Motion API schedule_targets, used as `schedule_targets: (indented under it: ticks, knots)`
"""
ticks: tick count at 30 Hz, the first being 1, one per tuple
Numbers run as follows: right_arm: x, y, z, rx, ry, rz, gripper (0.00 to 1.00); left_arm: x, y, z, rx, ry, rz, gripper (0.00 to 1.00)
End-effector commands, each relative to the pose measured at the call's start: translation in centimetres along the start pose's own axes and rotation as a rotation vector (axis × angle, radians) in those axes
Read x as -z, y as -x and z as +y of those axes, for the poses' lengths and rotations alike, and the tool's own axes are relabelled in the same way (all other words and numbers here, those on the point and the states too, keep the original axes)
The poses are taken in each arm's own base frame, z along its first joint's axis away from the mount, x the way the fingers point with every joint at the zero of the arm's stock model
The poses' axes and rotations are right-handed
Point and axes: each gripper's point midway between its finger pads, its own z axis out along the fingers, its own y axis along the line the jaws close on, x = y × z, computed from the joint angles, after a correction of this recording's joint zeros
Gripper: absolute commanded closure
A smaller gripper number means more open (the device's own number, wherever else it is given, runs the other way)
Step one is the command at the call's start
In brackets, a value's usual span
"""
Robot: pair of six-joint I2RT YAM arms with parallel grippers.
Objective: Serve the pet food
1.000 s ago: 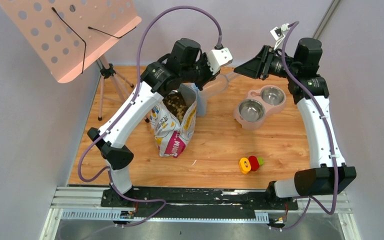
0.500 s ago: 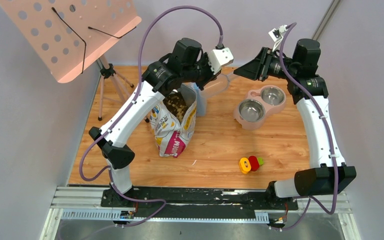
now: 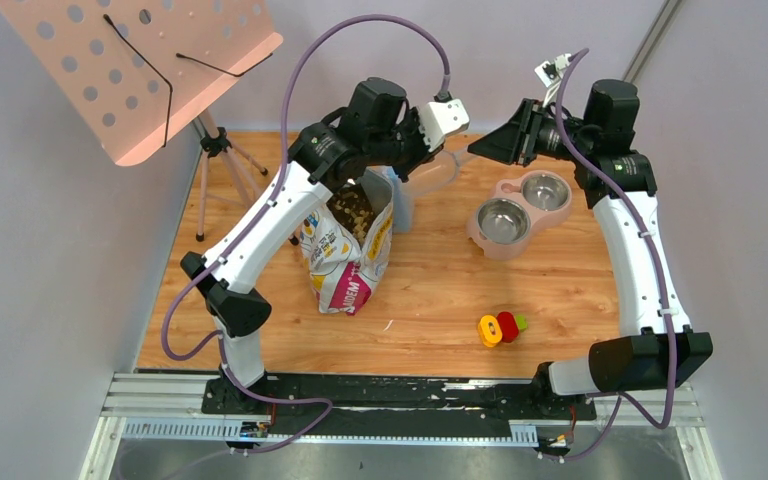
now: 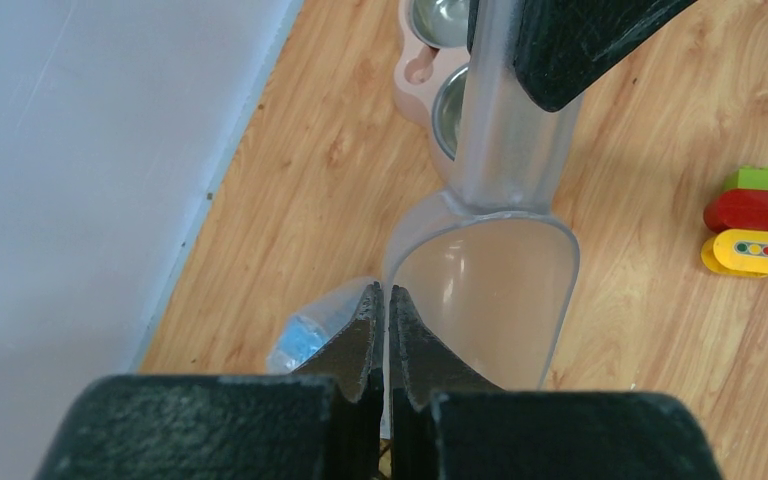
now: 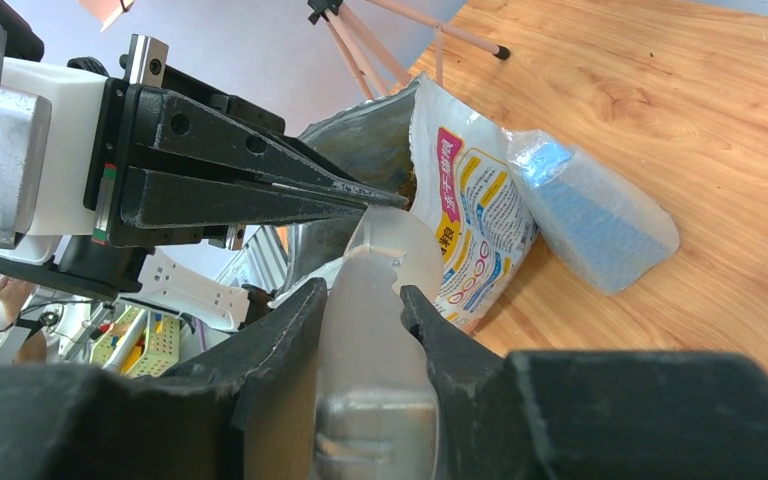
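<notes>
Top external shows the pet food [image 3: 352, 208] plainly, a brown heap inside the open bag [image 3: 345, 265] just under the left claw [image 4: 381, 300]. That claw's own camera shows it clenched on the rim of a clear scoop [image 4: 485, 290], whose handle the right claw [image 5: 363, 293] grasps from the opposite side. From above, the left claw's fingertips are hidden by its arm; near the right claw a pink bowl stand [image 3: 480, 235] sits on the wooden table [image 3: 440, 290], pale walls around.
</notes>
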Motion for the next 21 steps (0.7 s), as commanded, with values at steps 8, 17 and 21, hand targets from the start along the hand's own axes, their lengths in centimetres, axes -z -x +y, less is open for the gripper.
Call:
schedule_targets:
  ticks: [8, 17, 21]
  knots:
    - [0.5, -0.5, 1.0, 0.056, 0.022, 0.017, 0.66, 1.0, 2.6, 1.1, -0.024, 0.034, -0.083, 1.00]
    - [0.9, 0.1, 1.3, 0.114, -0.001, 0.006, 1.00, 3.8, 2.0, 2.4, -0.053, 0.118, -0.039, 0.49]
    - [0.9, 1.3, 1.1, 0.166, -0.028, -0.010, 1.00, 9.0, 2.1, 4.1, -0.069, 0.243, -0.060, 0.15]
